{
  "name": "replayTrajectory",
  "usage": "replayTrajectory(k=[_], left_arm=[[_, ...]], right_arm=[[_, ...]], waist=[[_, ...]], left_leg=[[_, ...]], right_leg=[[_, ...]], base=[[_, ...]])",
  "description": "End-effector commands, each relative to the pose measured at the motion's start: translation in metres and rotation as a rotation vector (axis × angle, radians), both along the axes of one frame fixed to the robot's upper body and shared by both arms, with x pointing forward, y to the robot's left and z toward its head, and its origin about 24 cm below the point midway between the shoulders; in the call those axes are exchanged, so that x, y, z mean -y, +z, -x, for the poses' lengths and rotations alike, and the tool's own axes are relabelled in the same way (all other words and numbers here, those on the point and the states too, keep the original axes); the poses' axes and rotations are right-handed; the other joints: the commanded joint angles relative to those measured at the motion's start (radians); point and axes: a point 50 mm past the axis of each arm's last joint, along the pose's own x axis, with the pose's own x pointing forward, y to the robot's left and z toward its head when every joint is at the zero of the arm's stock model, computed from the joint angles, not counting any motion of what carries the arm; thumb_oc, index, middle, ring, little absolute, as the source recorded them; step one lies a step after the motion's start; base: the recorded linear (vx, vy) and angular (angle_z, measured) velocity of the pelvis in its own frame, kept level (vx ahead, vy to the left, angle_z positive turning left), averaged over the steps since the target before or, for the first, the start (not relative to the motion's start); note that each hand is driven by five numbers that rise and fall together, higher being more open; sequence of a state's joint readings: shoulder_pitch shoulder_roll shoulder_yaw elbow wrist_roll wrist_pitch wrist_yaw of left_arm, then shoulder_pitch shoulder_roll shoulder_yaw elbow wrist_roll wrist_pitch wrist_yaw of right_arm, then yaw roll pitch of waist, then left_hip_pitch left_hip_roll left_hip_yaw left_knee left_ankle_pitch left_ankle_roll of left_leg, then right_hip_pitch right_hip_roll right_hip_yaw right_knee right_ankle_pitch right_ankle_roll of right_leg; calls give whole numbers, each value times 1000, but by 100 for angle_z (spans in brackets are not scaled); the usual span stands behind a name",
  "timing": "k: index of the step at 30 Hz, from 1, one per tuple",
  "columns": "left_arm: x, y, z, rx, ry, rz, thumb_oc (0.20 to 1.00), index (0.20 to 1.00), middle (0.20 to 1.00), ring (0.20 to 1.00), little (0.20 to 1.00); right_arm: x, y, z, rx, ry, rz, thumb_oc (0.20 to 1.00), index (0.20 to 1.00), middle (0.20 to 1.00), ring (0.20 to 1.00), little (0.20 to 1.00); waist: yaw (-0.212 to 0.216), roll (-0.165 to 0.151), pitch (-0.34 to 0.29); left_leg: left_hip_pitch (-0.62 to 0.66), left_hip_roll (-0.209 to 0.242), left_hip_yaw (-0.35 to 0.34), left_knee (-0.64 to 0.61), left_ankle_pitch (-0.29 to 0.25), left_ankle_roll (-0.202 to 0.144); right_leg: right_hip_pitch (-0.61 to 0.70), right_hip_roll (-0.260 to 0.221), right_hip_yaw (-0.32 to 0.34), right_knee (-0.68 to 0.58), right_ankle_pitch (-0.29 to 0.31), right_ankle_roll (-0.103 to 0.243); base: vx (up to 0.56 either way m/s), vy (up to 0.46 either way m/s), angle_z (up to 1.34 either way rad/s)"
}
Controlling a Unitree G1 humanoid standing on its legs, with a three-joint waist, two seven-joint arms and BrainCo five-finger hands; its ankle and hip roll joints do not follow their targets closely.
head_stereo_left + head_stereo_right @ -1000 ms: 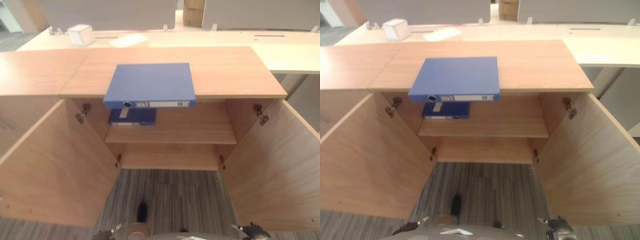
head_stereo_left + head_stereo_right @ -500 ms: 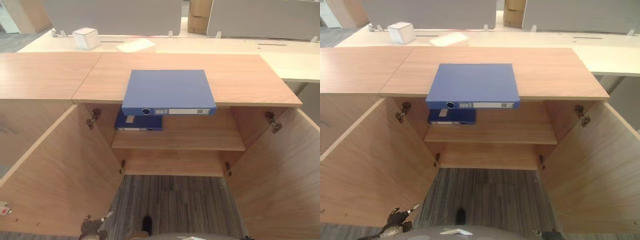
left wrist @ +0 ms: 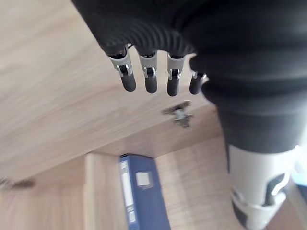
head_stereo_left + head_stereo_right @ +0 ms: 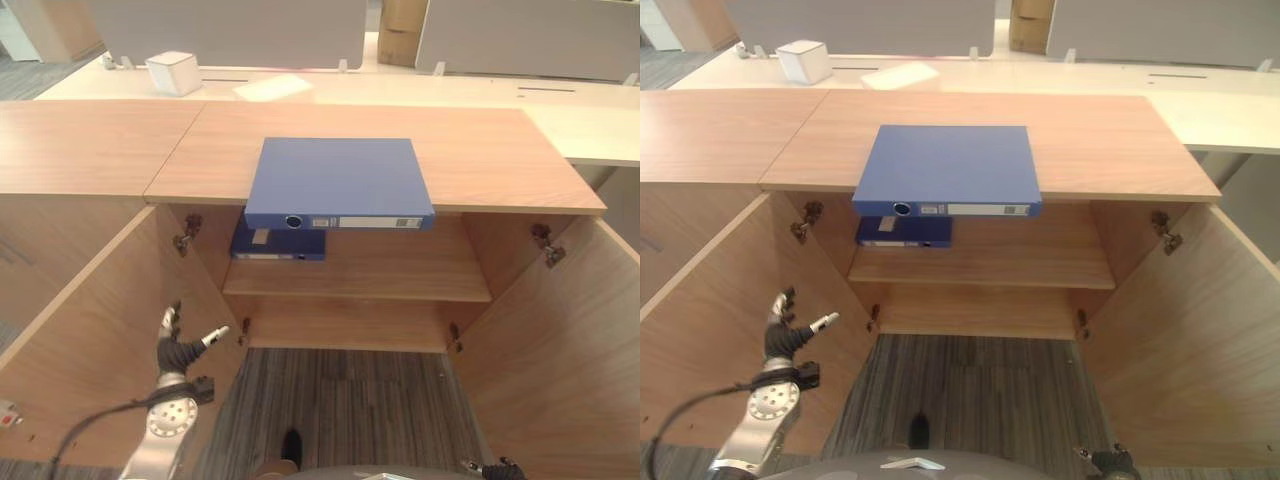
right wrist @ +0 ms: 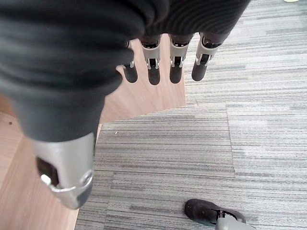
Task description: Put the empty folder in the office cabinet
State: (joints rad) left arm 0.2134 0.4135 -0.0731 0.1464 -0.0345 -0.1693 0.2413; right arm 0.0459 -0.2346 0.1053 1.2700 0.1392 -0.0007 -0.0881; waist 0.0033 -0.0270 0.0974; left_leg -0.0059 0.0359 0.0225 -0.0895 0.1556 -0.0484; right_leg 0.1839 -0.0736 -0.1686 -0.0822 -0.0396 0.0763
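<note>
The left hand (image 4: 178, 345) has risen into view beside the open left door (image 4: 95, 340), fingers spread and holding nothing. A flat blue folder (image 4: 338, 182) lies on the cabinet top (image 4: 480, 165), spine overhanging the front edge above a second folder (image 4: 277, 245) on the upper shelf. At lower right, the right hand (image 5: 163, 67) hangs with relaxed, empty fingers

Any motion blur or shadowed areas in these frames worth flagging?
Left wrist view: the cabinet door is smeared, the hinge soft. Left eye view: the second folder lies in shadow under the top folder. Right wrist view: the carpet is crisp.
</note>
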Motion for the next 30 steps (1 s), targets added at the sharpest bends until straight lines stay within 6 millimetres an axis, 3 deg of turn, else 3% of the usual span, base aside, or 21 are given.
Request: replayTrajectory(k=[1, 5, 10, 19, 30], left_arm=[[-9, 40, -18, 205, 6, -199, 1000, 1000, 1000, 1000, 1000], [-5, 59, -26, 277, -47, -262, 1000, 1000, 1000, 1000, 1000], [-5, 62, -26, 285, -51, -280, 1000, 1000, 1000, 1000, 1000], [-14, 88, -44, 370, -82, -722, 1000, 1000, 1000, 1000, 1000], [-8, 115, -68, 460, -130, -952, 1000, 1000, 1000, 1000, 1000]], right_arm=[[2, 2, -11, 10, 18, 29, 1000, 1000, 1000, 1000, 1000], [1, 2, -13, 4, 69, 31, 1000, 1000, 1000, 1000, 1000], [1, 2, -14, 5, 72, 32, 1000, 1000, 1000, 1000, 1000], [1, 1, -11, -1, 74, 42, 1000, 1000, 1000, 1000, 1000], [3, 2, -8, -3, 84, 43, 1000, 1000, 1000, 1000, 1000]], waist=[[1, -18, 15], [-5, -18, 11], [-6, -18, 12], [-33, -8, -4], [-59, -1, -16]], left_leg=[[111, 30, 27, 2, -198, -52], [119, 32, 31, 2, -202, -53], [121, 33, 33, 2, -203, -53], [137, 38, 52, 2, -208, -57], [140, 43, 69, 2, -209, -60]], right_leg=[[-60, -40, 2, -5, -8, 67], [-59, -37, 8, -5, -8, 65], [-58, -37, 9, -5, -8, 65], [-49, -30, 19, -5, -15, 65], [-52, -26, 28, -5, -15, 67]], base=[[39, -18, -4], [11, -19, -7], [1, -4, -5], [7, -13, -1], [-4, -10, -5]])
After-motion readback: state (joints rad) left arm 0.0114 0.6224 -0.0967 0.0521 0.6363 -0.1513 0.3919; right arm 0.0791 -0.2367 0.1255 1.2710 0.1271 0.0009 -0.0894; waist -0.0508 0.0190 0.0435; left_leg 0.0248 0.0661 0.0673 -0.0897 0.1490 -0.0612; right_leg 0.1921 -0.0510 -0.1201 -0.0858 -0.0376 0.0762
